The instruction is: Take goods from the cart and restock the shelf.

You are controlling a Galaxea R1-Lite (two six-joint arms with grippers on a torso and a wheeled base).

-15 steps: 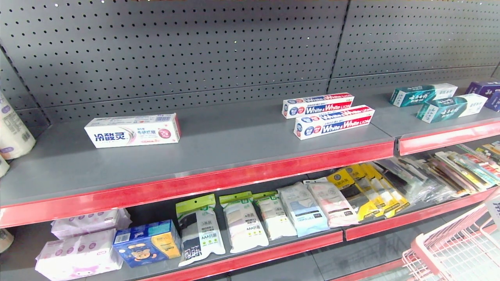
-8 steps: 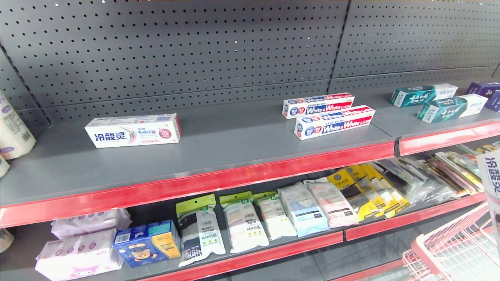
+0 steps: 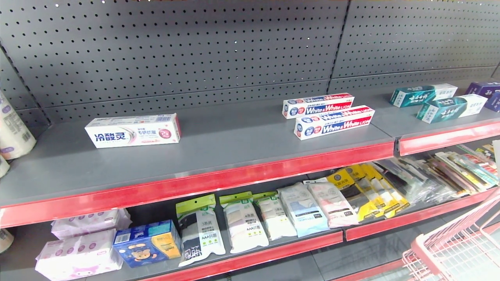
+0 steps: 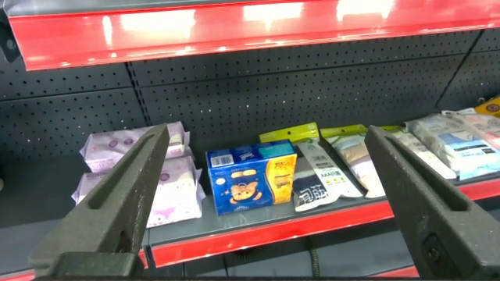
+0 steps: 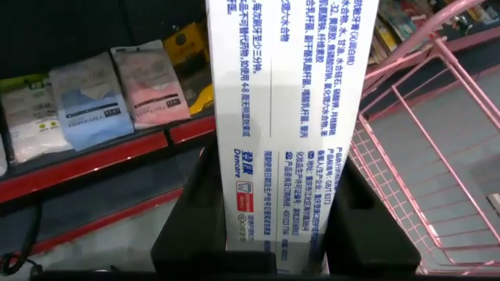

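My right gripper [image 5: 283,222] is shut on a long white toothpaste box [image 5: 289,101], held upright beside the pink wire cart [image 5: 441,148]. A thin white sliver of that box [image 3: 497,156] shows at the head view's right edge, above the cart [image 3: 457,246]. On the grey upper shelf [image 3: 234,144] lies a matching white toothpaste box [image 3: 133,130] at the left. My left gripper [image 4: 266,211] is open and holds nothing. It faces the lower shelf, where a blue box [image 4: 250,178] stands.
Two red-and-white toothpaste boxes [image 3: 334,121] lie mid-shelf, with teal boxes [image 3: 451,107] farther right. The lower shelf holds tissue packs [image 3: 78,253], sock packs [image 3: 242,222] and toothbrushes [image 3: 449,171]. Bare grey shelf lies between the white box and the red-and-white ones.
The held white box rose into the head view at the right edge half a second ago. It has since slid right, leaving a sliver. The shelf goods have not moved.
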